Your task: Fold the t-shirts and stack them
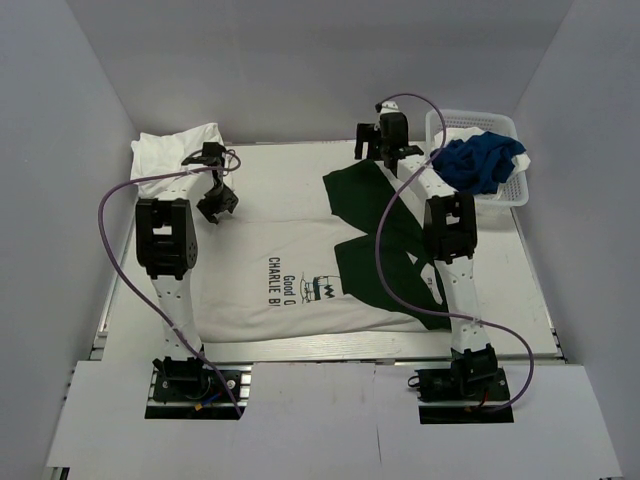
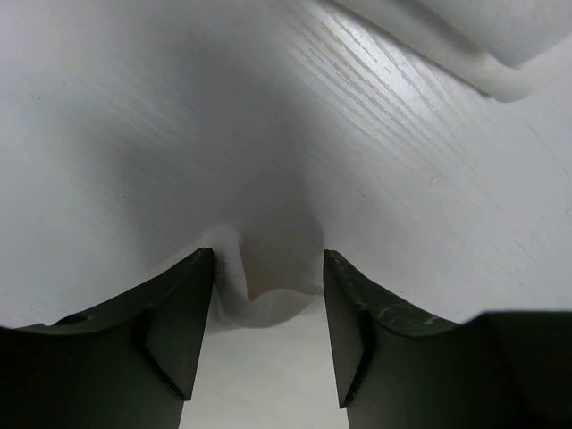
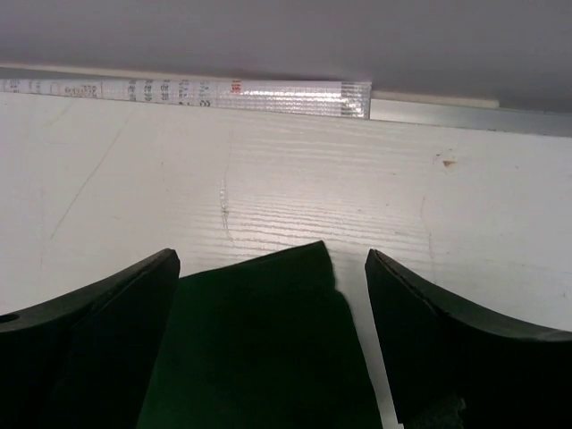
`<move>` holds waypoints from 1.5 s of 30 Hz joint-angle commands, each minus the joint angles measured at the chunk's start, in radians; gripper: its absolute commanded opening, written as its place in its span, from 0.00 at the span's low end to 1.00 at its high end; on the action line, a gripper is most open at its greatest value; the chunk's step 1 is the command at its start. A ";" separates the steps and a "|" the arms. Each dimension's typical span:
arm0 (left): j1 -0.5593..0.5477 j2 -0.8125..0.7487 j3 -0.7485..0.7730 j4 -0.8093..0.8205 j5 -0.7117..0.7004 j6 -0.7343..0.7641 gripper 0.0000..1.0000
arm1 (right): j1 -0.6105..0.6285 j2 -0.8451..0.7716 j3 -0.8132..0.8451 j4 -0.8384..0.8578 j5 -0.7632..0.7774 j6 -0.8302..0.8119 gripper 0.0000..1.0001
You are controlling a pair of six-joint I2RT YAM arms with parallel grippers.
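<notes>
On the bench (image 2: 402,179), left end effector (image 2: 268,268) part-spread around a pucker of white shirt (image 2: 268,299), right end effector (image 3: 273,264) spread wide — green shirt (image 3: 259,357) corner in the gap

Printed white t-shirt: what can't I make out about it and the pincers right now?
- Printed white t-shirt: top view, lettering breaks off, tiny.
- Left pincer: wrist view, contact with the white cloth fold unclear.
- Basket: top view, contents beneath blue t-shirt.
</notes>
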 commanded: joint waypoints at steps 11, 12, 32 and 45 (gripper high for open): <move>0.003 0.049 0.021 -0.036 -0.008 -0.016 0.47 | 0.003 0.073 -0.007 0.140 -0.097 -0.027 0.90; 0.003 0.049 0.021 -0.036 -0.008 -0.016 0.47 | 0.003 0.074 -0.014 0.141 -0.100 -0.026 0.90; 0.003 0.029 0.030 -0.083 -0.068 -0.007 0.32 | 0.026 0.004 -0.081 -0.126 -0.073 0.026 0.00; -0.028 -0.158 -0.085 -0.088 -0.176 -0.016 0.00 | 0.094 -0.660 -0.849 0.309 0.061 -0.161 0.00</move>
